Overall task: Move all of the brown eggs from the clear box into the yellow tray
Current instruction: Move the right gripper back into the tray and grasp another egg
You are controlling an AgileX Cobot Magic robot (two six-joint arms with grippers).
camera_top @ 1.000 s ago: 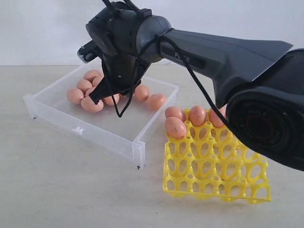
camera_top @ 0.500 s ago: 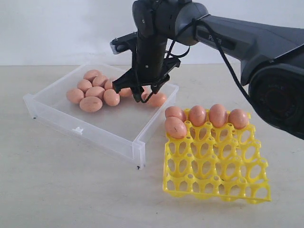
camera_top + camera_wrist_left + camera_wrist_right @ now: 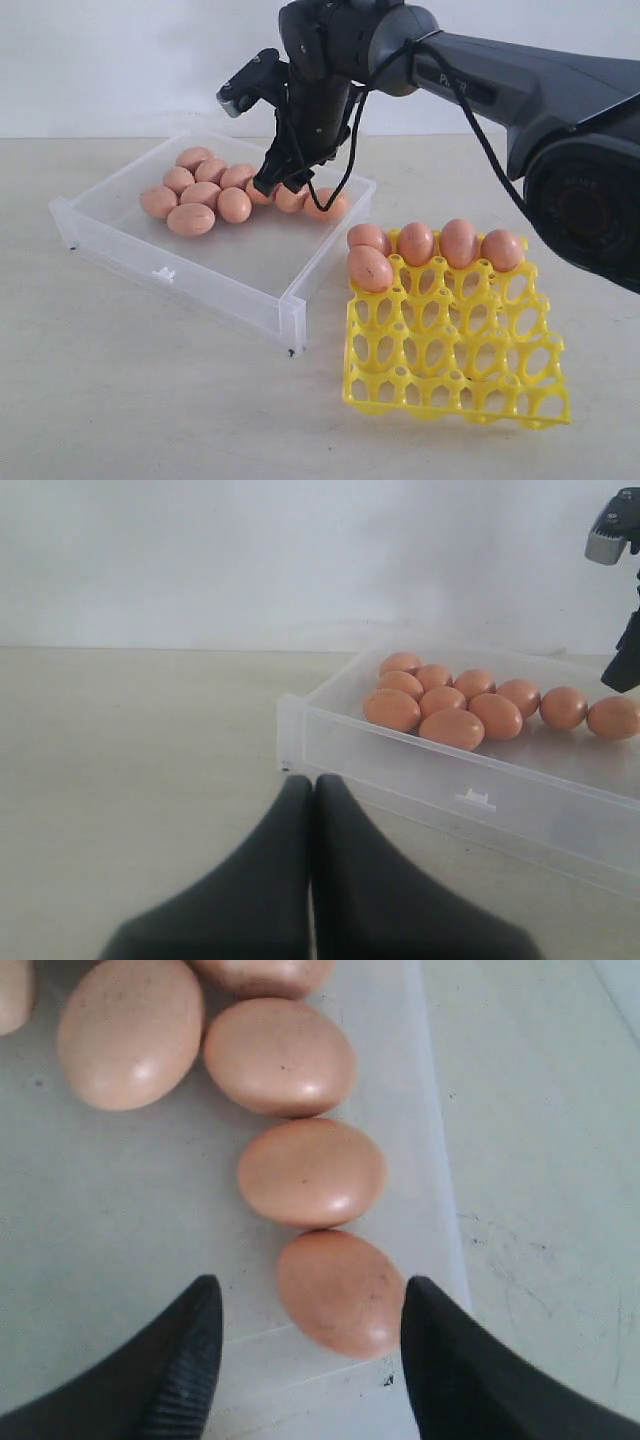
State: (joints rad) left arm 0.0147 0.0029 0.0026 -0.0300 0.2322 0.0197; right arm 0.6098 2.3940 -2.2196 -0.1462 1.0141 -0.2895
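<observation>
Several brown eggs (image 3: 200, 193) lie in the clear box (image 3: 190, 272), clustered toward its far side. My right gripper (image 3: 270, 183) hangs open over the row at the far right of the box. In the right wrist view its jaws straddle one brown egg (image 3: 340, 1290) beside the box wall without touching it; the right gripper (image 3: 310, 1298) holds nothing. The yellow tray (image 3: 450, 365) sits to the right with several eggs (image 3: 415, 243) along its far edge. My left gripper (image 3: 312, 782) is shut and empty, well off to the left of the box.
The right arm (image 3: 520, 90) spans from the upper right over the tray's far side. The clear box's tall far wall (image 3: 430, 1110) runs close beside the egg row. Bare tabletop (image 3: 150, 400) lies in front of the box and the tray.
My right gripper has moved from the left egg cluster to the row on the right of the box, and its jaws have opened. The left gripper has not moved.
</observation>
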